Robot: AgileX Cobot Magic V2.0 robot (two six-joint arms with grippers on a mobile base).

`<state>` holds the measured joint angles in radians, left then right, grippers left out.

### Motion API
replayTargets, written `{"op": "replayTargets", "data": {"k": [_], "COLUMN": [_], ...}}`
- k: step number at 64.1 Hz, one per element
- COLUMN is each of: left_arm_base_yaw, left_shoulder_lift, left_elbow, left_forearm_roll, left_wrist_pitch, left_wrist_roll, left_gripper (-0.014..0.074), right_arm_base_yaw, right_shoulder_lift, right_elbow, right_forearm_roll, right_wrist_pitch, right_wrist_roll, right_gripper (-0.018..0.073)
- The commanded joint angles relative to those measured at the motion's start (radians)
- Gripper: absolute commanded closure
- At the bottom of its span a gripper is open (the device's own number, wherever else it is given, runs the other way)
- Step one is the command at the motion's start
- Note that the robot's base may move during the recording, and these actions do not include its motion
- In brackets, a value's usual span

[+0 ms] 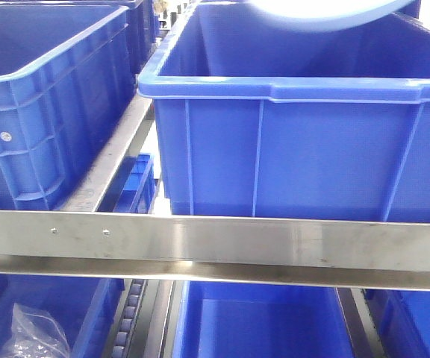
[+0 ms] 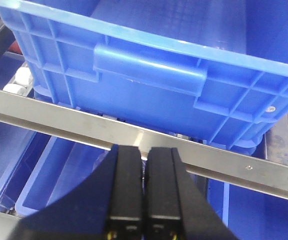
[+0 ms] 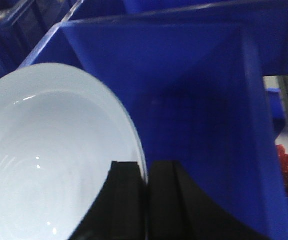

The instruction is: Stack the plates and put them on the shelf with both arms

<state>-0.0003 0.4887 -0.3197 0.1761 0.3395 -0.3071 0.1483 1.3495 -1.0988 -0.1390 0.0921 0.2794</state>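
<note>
Steel shelf rails and rows of blue plastic bins make up the setting, seen at close range in all three views. A large blue bin is shown on the upper shelf level, with further bins below the rail. Only one plate can be made out for certain; whether a second lies stacked with it cannot be told. It is held over the open bin, its edge also visible at the top of the front view. The right gripper is seen with its fingers pinching the plate's thin rim. The left gripper is shown with fingers pressed together on nothing, before the shelf rail. The plate is judged stiff, glossy, slippery and breakable, and fairly heavy for a single edge pinch; support at the opposite rim is advisable.
</note>
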Motion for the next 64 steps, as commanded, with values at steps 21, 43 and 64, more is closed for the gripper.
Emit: {"op": "replayTargets", "data": {"k": [21, 43, 64], "left_arm_base_yaw": [0.001, 0.001, 0.001], "left_shoulder_lift": [0.008, 0.008, 0.008], "left_elbow": [-0.031, -0.031, -0.031], "left_forearm_roll": [-0.001, -0.001, -0.001], "left_wrist_pitch": [-0.079, -0.079, -0.079], "left_wrist_roll": [-0.012, -0.012, -0.012], "left_gripper": [0.0513, 0.0513, 0.0513], "right_arm_base_yaw": [0.001, 0.000, -0.128], "right_shoulder_lift": [0.129, -0.146, -0.630], "right_elbow": [-0.163, 0.066, 0.514], "right_forearm_roll": [0.001, 0.001, 0.000], "right_wrist_pitch": [-0.138, -0.080, -0.117], "right_wrist_roll": [0.006, 0.006, 0.006], "right_gripper": [-0.0032, 0.0065, 0.0508]}}
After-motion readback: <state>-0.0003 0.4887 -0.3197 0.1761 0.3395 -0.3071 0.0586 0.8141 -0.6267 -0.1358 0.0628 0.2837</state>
